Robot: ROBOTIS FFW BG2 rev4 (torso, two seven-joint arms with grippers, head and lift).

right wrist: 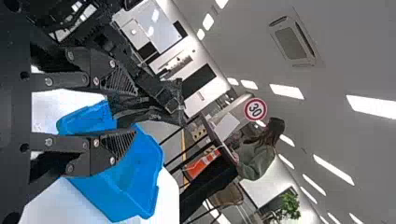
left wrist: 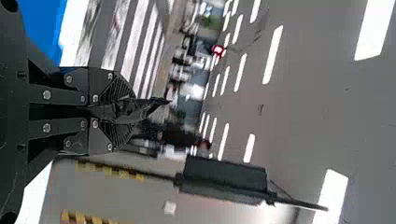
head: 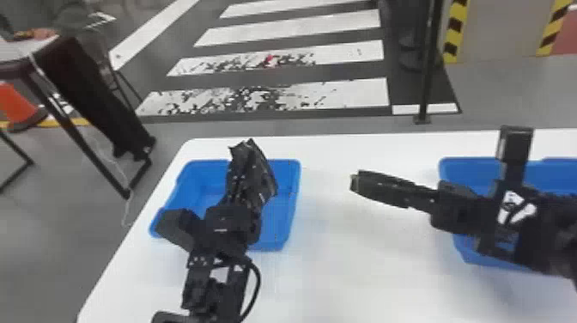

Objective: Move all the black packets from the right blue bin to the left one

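Note:
Over the left blue bin (head: 285,193), my left gripper (head: 244,187) is shut on a black packet (head: 262,174) that sticks up beyond its fingers. In the left wrist view the gripper (left wrist: 127,111) pinches the dark packet (left wrist: 147,107) between its tips. My right gripper (head: 355,184) is above the table between the two bins, pointing toward the left one. The right wrist view has this gripper (right wrist: 135,112) open, its fingers spread; the left arm's packet (right wrist: 173,100) and the left bin (right wrist: 140,182) lie farther off. The right forearm covers much of the right blue bin (head: 466,169).
Both bins stand on a white table (head: 343,266) with its far edge behind them. Past it are a striped floor mat (head: 292,21) and a black post (head: 429,64). A person sits at another table at the far left.

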